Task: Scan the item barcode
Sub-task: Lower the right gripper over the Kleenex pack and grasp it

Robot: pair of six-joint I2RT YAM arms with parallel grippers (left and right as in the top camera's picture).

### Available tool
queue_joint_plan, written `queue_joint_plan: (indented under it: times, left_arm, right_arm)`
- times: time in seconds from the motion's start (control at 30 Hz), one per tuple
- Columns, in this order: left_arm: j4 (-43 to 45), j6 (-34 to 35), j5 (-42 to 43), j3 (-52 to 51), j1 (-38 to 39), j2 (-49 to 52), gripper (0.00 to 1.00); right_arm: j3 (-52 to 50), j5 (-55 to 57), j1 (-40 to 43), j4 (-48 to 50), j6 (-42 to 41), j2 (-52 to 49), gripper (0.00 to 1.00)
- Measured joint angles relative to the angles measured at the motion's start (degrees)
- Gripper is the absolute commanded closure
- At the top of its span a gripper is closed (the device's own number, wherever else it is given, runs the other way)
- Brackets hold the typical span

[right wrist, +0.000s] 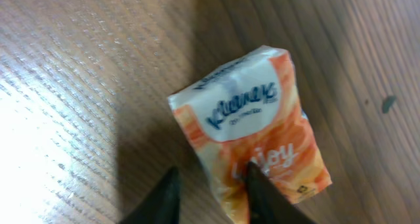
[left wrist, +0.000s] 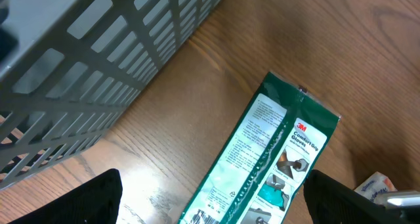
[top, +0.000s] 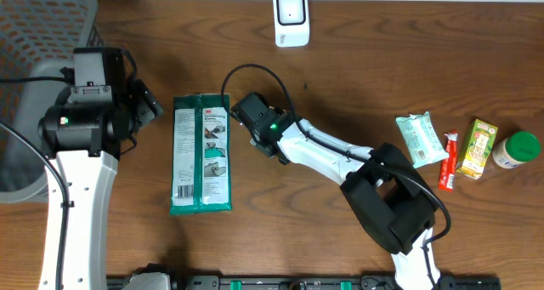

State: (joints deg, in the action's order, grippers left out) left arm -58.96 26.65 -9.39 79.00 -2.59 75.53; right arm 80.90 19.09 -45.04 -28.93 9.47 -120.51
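Note:
An orange and white Kleenex tissue pack (right wrist: 252,129) lies on the wooden table in the right wrist view. My right gripper (right wrist: 210,198) straddles its near left edge. One finger (right wrist: 262,194) lies over the pack, the other stands on bare wood just beside it, and the jaws are narrow but still open. From overhead the right gripper (top: 245,111) covers the pack. The white barcode scanner (top: 291,18) stands at the table's far edge. My left gripper (left wrist: 216,214) hangs wide open above a green 3M glove package (left wrist: 275,152), holding nothing.
The green package (top: 201,154) lies flat between the two arms. A grey mesh basket (top: 34,35) fills the far left corner. At the right lie a green wipe packet (top: 418,139), a red tube (top: 448,161), a juice carton (top: 478,148) and a green-lidded jar (top: 517,150).

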Motion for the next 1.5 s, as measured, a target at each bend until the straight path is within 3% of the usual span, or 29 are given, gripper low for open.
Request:
queue_joint_plan:
  times: [0.23, 0.33, 0.7, 1.0, 1.5]
  left_arm:
    - [0.0, 0.0, 0.0, 0.0, 0.0, 0.0, 0.11]
    - [0.0, 0.0, 0.0, 0.0, 0.0, 0.0, 0.11]
    - [0.0, 0.0, 0.0, 0.0, 0.0, 0.0, 0.11]
    - [0.0, 0.0, 0.0, 0.0, 0.0, 0.0, 0.11]
    - [0.0, 0.0, 0.0, 0.0, 0.0, 0.0, 0.11]
  right_arm:
    - [0.0, -0.7, -0.2, -0.2, 0.0, 0.0, 0.62]
    - [0.0, -0.7, -0.2, -0.2, 0.0, 0.0, 0.69]
    - [0.0, -1.5, -0.2, -0.6, -0.1, 1.8, 0.57]
    - [1.1, -2.0, -0.2, -0.7, 5.7, 11.9, 0.54]
    - [0.0, -2.5, 1.8, -0.4, 8.9, 6.4, 0.53]
